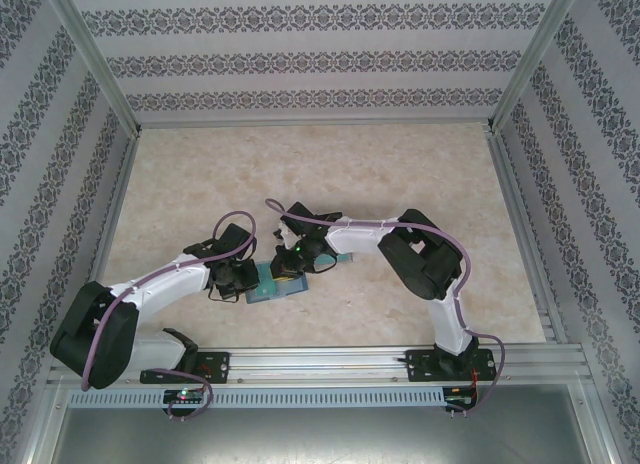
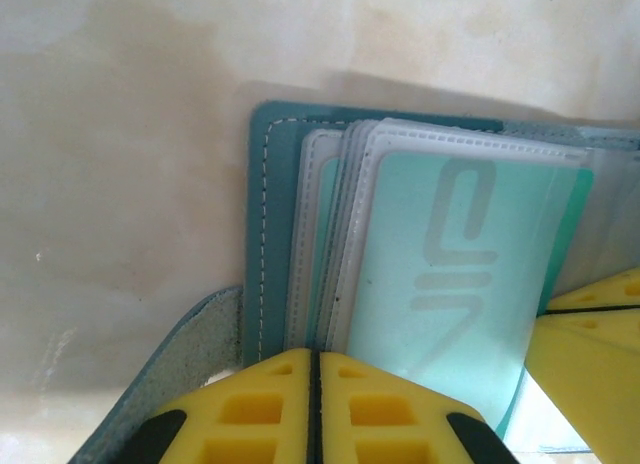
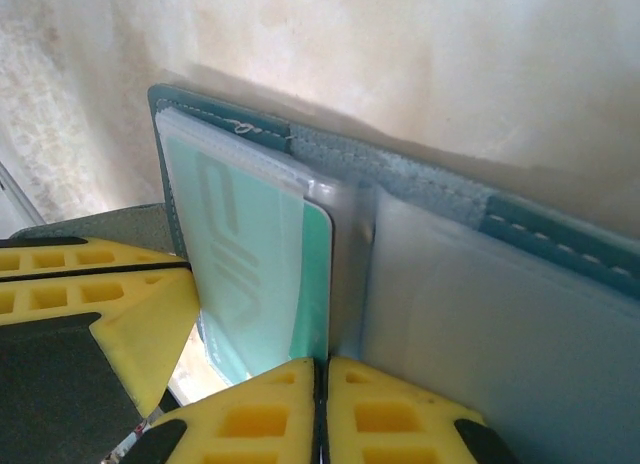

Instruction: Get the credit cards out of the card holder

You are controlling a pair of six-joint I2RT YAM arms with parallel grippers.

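Note:
The teal-blue card holder lies open on the table between both arms. In the left wrist view its stitched cover and clear sleeves show, with a teal-green credit card in the top sleeve. My left gripper is shut on the near edge of the sleeves. In the right wrist view the same teal card sticks out a little past its sleeve. My right gripper is shut at that card's edge, beside the blue-grey inner panel. In the top view the left gripper and right gripper almost meet. Black cards are hidden.
The marbled beige table stretches away behind the holder, with patterned walls around it. A metal rail runs along the near edge. The holder's suede side tab curls out to the left.

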